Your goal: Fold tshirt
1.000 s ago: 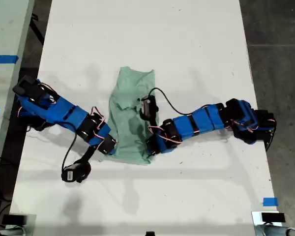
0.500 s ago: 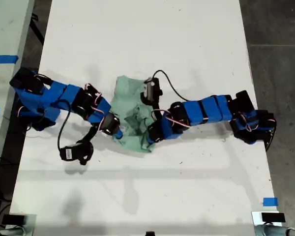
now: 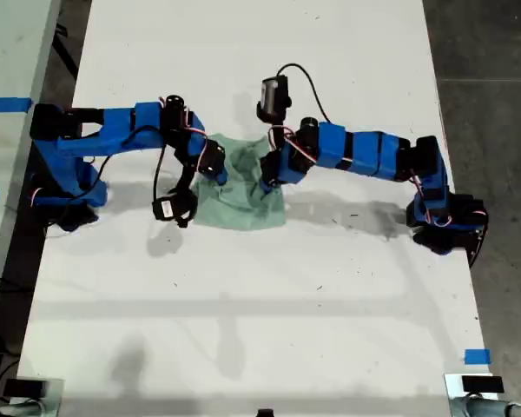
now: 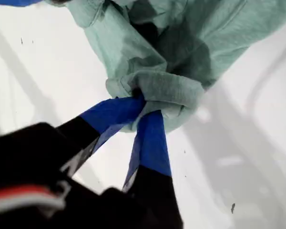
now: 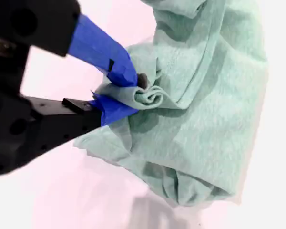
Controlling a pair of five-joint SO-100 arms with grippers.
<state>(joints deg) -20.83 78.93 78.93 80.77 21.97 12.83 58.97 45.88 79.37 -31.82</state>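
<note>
White table, grey floor beyond. Since a second ago both arms have carried the near hem of the tshirt up and over, halving it. My first gripper and second gripper each pinch a bunched fold of soft, wrinkled mint cloth.

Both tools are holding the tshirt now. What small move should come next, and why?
Probably lower both tools to the table and release. My first tool and second tool each pinch a bunched edge of the tshirt, which already lies doubled over on itself.
</note>
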